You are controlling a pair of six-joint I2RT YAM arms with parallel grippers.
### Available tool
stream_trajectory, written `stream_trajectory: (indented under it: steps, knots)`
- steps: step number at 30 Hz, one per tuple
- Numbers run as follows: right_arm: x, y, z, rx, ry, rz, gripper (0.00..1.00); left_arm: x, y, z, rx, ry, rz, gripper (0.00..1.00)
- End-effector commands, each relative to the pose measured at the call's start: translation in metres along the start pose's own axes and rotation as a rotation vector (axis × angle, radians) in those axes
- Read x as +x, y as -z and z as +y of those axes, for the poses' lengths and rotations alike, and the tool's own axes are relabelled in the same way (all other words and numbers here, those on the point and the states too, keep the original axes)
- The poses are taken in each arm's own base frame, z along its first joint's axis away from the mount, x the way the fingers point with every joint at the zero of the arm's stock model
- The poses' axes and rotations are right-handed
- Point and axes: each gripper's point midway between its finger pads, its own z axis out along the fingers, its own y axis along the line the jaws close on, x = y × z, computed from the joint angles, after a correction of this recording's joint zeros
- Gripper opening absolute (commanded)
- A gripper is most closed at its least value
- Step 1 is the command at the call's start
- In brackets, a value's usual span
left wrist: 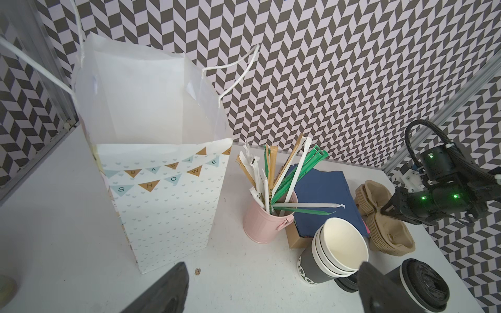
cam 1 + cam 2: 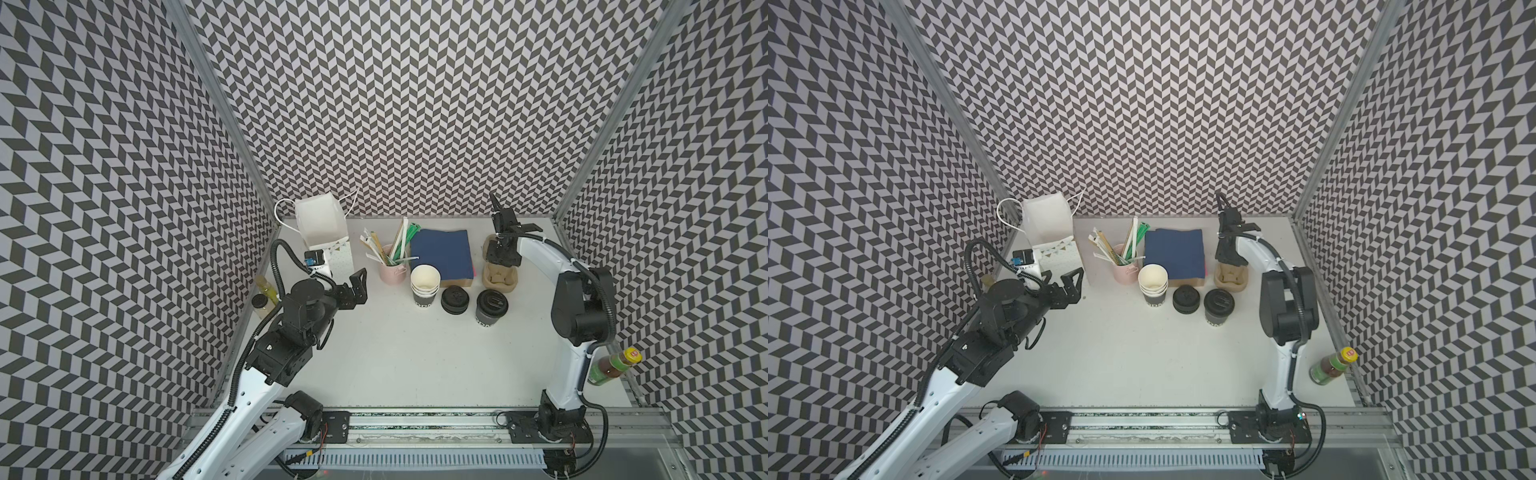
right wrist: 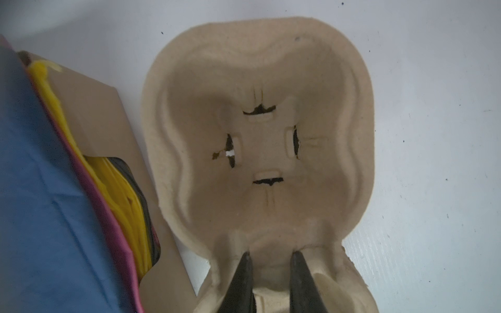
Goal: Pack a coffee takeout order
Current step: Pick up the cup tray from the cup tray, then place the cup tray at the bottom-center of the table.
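The tan moulded-pulp carrier [image 2: 498, 281] [image 2: 1230, 281] [image 3: 260, 135] lies on a stack of like ones [image 1: 390, 235] at the back right of the table. My right gripper [image 2: 500, 259] [image 2: 1227, 257] [image 3: 271, 253] points down into it, fingers pinched on the ridge between its two cup wells. The dark lidded cup [image 2: 491, 305] [image 2: 1219, 305] [image 1: 423, 284] stands in front of the carrier. The navy napkin [image 2: 442, 253] [image 2: 1175, 253] [image 3: 40, 189] tops a pile left of the carrier. My left gripper [image 2: 357, 286] [image 2: 1065, 282] [image 1: 271, 273] hovers open and empty over the table's left side.
A white paper bag [image 2: 322, 226] stands open at the back left. A pink pot of straws [image 2: 390, 266], stacked lidless cups [image 2: 424, 284] and a stack of black lids [image 2: 455, 300] crowd the middle back. A bottle [image 2: 611, 365] stands at the right edge.
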Motion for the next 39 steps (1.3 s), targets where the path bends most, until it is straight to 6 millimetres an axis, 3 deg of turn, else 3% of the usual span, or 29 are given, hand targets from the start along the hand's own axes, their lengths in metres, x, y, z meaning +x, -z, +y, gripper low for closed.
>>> stream_trajectory:
  steps: [1,11,16,22,32,39]
  knots:
    - [-0.017,0.034,0.001,-0.031,-0.024,-0.084,0.1,-0.001,0.002,0.005,-0.021,-0.004,-0.014,0.97]
    - [-0.03,0.092,-0.003,-0.103,-0.061,-0.205,0.03,-0.003,0.004,0.006,-0.026,-0.002,-0.021,0.97]
    - [-0.034,0.132,0.003,-0.161,-0.05,-0.289,0.01,-0.005,0.005,0.008,-0.031,0.001,-0.031,0.98]
    - [-0.029,0.195,0.014,-0.222,-0.008,-0.414,0.0,-0.009,0.009,0.009,-0.035,0.007,-0.048,0.99]
    - [0.004,0.308,0.033,-0.428,0.094,-0.637,0.0,-0.014,0.013,0.01,-0.039,0.02,-0.071,1.0]
    - [0.05,0.35,0.057,-0.56,0.184,-0.616,0.0,-0.017,0.015,0.015,-0.052,0.032,-0.087,1.0]
